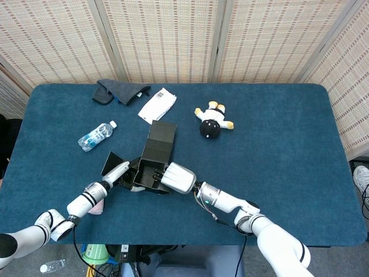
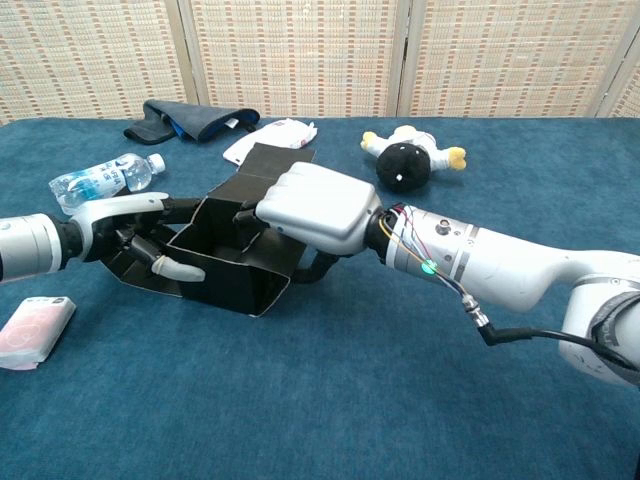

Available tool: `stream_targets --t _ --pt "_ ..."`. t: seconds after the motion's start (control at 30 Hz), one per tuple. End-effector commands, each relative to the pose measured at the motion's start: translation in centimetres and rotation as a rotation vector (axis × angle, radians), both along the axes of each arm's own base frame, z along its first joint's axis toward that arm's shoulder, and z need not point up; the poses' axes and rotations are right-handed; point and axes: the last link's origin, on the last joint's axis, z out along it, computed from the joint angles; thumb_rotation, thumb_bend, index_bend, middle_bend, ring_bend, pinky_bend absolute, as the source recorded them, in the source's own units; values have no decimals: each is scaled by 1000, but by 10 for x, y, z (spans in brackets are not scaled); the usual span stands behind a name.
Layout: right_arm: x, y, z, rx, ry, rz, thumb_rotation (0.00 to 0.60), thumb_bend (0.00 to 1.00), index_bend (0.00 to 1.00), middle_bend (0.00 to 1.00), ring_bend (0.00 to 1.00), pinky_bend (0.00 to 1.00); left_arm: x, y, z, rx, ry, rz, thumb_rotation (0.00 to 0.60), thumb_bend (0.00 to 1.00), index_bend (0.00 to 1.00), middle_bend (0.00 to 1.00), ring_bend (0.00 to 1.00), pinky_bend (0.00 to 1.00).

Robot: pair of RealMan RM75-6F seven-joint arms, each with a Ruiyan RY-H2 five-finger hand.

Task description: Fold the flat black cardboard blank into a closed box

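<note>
The black cardboard box (image 1: pixel 151 168) stands partly formed near the table's front left, its top open. Its lid flap (image 1: pixel 161 137) stretches away toward the far side. In the chest view the box (image 2: pixel 232 268) sits between both hands. My left hand (image 2: pixel 135 238) grips the box's left wall, with fingers curled around the side flap (image 1: pixel 111 162). My right hand (image 2: pixel 315 208) covers the right end, its fingers reaching down inside the box and its thumb under the outer wall. From the head view the left hand (image 1: pixel 120 172) and right hand (image 1: pixel 177 177) flank the box.
A water bottle (image 1: pixel 96 135) lies left of the box. At the back are a dark cloth (image 1: pixel 118 92), a white packet (image 1: pixel 157 105) and a plush toy (image 1: pixel 212 121). A pink-and-white pack (image 2: pixel 35 330) lies by my left forearm, near the front edge.
</note>
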Motion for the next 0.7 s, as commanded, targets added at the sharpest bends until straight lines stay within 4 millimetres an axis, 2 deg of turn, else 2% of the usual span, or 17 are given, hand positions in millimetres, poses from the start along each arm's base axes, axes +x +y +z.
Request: stream_targets --t 0.03,0.37,0.43,0.57,0.7 --pt "2 0 1 1 -4 5 600 231 385 408 776 1000 0 0 0 0 0 -2 600 152 115 128 572 743" --pt "6 -2 7 -8 -45 3 600 270 386 378 780 1000 -1 -1 2 -4 7 -7 600 152 124 128 572 743" --pt "7 -2 8 -12 -52 7 600 251 386 366 780 1000 -1 -2 1 -6 10 -10 600 153 124 128 572 743" --pt "10 -1 9 -16 -73 9 600 126 386 337 780 1000 0 -3 0 -9 18 -16 600 152 124 128 572 743" --pt "10 -2 9 -15 -83 2 600 105 386 330 780 1000 0 -3 0 -8 21 -21 600 153 124 128 572 743"
